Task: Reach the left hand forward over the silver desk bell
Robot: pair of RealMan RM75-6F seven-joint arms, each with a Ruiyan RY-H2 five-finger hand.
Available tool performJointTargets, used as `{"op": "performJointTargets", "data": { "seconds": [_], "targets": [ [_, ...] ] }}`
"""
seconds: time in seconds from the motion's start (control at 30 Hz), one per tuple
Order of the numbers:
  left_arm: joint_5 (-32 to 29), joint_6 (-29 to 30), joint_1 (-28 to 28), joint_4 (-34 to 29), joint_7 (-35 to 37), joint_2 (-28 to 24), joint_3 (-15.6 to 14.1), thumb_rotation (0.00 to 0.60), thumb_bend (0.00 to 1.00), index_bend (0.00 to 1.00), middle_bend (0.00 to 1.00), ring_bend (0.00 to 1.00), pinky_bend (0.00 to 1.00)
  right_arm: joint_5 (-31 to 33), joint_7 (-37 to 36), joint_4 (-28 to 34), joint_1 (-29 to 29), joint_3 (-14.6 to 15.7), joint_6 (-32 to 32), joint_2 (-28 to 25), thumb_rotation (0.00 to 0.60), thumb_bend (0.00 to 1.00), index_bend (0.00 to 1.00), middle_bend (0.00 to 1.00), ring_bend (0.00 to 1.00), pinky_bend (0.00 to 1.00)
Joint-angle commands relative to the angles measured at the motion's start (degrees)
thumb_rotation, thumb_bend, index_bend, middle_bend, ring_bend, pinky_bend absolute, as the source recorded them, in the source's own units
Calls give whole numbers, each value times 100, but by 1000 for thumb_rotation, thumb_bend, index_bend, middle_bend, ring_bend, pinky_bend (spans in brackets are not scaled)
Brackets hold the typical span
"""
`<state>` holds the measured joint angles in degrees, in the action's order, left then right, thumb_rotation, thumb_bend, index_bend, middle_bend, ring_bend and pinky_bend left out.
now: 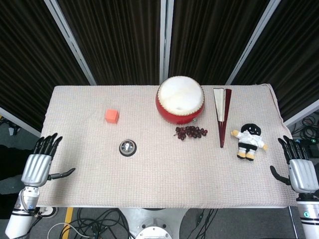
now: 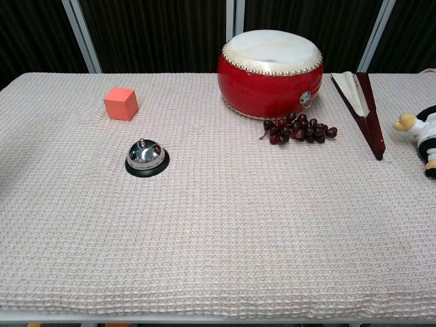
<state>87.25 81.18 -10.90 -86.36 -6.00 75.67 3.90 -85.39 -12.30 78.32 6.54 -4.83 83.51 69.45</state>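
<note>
The silver desk bell [image 1: 127,147] on its black base stands left of the table's middle; the chest view shows the bell [image 2: 146,157] too. My left hand [image 1: 40,165] hovers at the table's front left corner, fingers spread, empty, well to the left of and nearer than the bell. At the front right corner my right hand [image 1: 300,170] is open and empty. Neither hand appears in the chest view.
An orange cube [image 1: 112,116] lies behind and left of the bell. A red drum [image 1: 180,99], a bunch of dark grapes [image 1: 190,132], a folded fan [image 1: 222,114] and a small plush doll [image 1: 249,141] occupy the right half of the cloth-covered table [image 1: 164,184].
</note>
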Motion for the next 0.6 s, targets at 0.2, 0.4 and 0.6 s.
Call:
{"op": "performJointTargets", "data": {
  "seconds": [0.2,0.4,0.6],
  "targets": [
    [147,-657,-589,108,-132,437,51,167,0,19,0,0,0,-117,129,120,-54,13,185,-106,600,236,0,0,0,0],
    [223,-1123,-957,251,-7,923,-28,171,0,19,0,0,0,-89,184,234,-35,-16,158,-174,600,235,0,0,0,0],
    [529,-1434,-1401,170,204,1348,-64,232,0,19,0,0,0,58,112,123,-22,-24,-5,-140,600,235,0,0,0,0]
  ]
}}
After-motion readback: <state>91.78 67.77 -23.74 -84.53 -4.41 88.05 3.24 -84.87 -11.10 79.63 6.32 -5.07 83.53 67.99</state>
